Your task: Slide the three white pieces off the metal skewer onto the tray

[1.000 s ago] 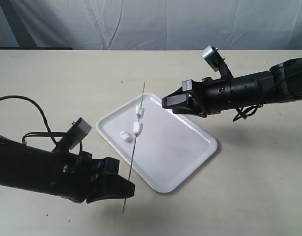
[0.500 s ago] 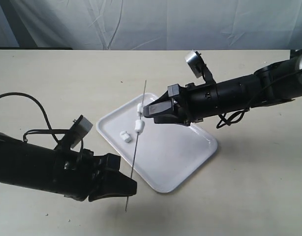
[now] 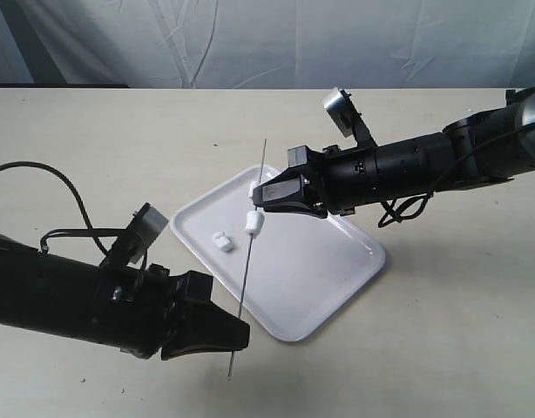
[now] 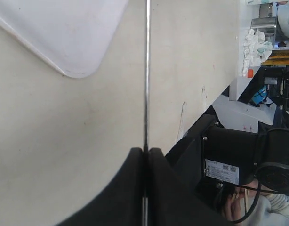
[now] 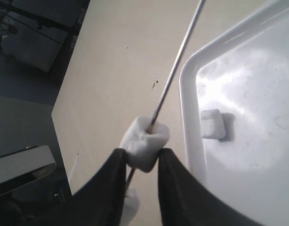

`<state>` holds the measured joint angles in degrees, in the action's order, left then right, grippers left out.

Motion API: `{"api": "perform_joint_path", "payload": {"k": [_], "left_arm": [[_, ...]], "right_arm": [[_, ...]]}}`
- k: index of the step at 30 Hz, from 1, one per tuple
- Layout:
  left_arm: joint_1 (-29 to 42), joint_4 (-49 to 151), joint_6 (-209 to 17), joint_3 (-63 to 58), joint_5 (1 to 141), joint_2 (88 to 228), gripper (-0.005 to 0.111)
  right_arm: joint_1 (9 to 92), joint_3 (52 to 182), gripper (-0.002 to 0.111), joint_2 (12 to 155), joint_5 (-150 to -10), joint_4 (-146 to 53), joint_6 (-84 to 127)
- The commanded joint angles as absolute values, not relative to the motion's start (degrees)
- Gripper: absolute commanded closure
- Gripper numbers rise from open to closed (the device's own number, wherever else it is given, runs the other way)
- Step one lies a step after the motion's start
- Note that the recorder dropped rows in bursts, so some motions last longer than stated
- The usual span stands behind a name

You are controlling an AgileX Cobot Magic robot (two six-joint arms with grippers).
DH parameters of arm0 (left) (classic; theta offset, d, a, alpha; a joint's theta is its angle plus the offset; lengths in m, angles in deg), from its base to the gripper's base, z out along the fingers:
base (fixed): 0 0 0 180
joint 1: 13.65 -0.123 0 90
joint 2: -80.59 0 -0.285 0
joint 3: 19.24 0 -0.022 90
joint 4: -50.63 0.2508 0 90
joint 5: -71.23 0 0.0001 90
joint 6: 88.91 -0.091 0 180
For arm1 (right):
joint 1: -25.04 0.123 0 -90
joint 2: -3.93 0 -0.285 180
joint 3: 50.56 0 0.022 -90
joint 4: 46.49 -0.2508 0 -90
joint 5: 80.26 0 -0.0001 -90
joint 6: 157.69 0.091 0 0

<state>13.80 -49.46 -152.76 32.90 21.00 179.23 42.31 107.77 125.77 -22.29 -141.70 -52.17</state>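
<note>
Since one second ago the right gripper [image 3: 264,195] has travelled from the tray's far edge to the skewer [image 3: 247,272], and the skewer's upper end has swung slightly to the right; the loose piece [image 3: 221,240] has not shifted.

Exterior view: the left gripper [image 3: 236,336] is clamped on the skewer near its lower end, over the bench [image 3: 119,148] just off the tray [image 3: 320,270]. The skewer rises steeply across the tray's left part. The right gripper pinches the top piece [image 3: 254,186], which is threaded on the skewer. The second piece [image 3: 254,224] sits on the skewer just below it, apart from the gripper. The loose piece lies flat on the tray, left of the skewer.

Left wrist view: the left gripper [image 4: 145,157] is closed tight on the skewer [image 4: 147,70]; a tray [image 4: 64,33] corner lies beside the rod on the bench [image 4: 64,141].

Right wrist view: the right gripper [image 5: 142,154] holds the top piece [image 5: 145,140] between both fingers [image 5: 117,162], the skewer [image 5: 180,56] passing through it. The loose piece [image 5: 213,124] rests inside the tray [image 5: 188,94] near its rim.
</note>
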Motion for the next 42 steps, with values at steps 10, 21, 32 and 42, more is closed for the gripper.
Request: {"api": "perform_joint_path", "payload": {"k": [10,21,32,42], "left_arm": [[13.89,-49.32,-153.18,34.27,18.78,178.91,0.107],[13.89,-49.32,-158.09,42.51,15.63,178.67,0.107],[13.89,-49.32,-155.84,39.79,18.81,176.63,0.107],[13.89,-49.32,-155.59,39.65,18.80,176.63,0.107]], "right_arm": [[42.34,107.95,0.085,125.25,-24.51,-142.48,-52.78],[42.34,107.95,0.085,125.25,-28.14,-142.48,-52.78],[42.34,107.95,0.085,125.25,-22.77,-140.33,-53.05],[42.34,107.95,0.070,125.25,-23.39,-139.89,-53.61]]}}
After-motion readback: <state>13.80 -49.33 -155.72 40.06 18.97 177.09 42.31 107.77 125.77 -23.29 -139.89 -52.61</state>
